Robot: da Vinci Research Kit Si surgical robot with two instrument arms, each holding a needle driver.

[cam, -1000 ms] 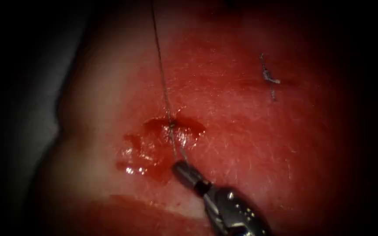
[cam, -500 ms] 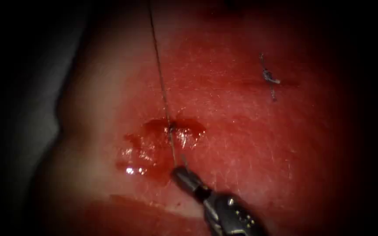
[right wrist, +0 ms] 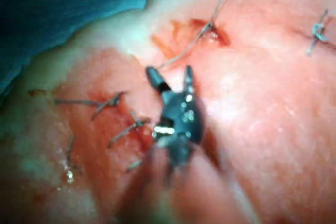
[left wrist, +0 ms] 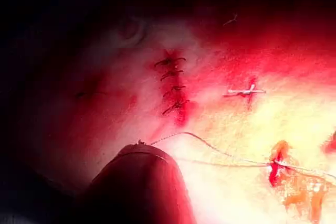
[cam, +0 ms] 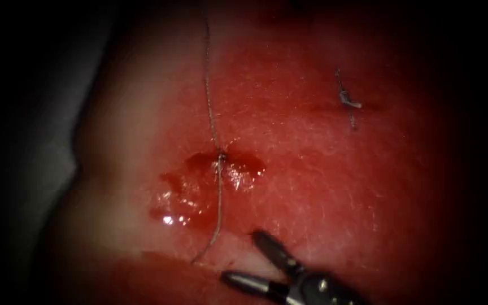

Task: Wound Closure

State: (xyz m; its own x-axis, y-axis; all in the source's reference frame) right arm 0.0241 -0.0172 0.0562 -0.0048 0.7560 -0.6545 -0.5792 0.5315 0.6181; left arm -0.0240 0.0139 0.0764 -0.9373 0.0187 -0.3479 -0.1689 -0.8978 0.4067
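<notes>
We saw red fluid [cam: 184, 197] pooled on the tissue [cam: 289, 147], then the thread [cam: 219, 192] lying slack, its knot at the cut [cam: 221, 157]. Our right tool [cam: 258, 257] had let it go, fingers spread wide, holding nothing. Farther right sat a finished stitch [cam: 347, 101]. No needle that we could spot; the left tool's fingers we couldn't judge.

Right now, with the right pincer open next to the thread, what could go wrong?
1. The right pincer is open and holds nothing; the thread lies loose on the tissue, so the knot at the cut may slacken.
2. The thread's free end rests close to the open jaws and might snag.
3. Red fluid pools left of the knot and could hide the thread.
</notes>
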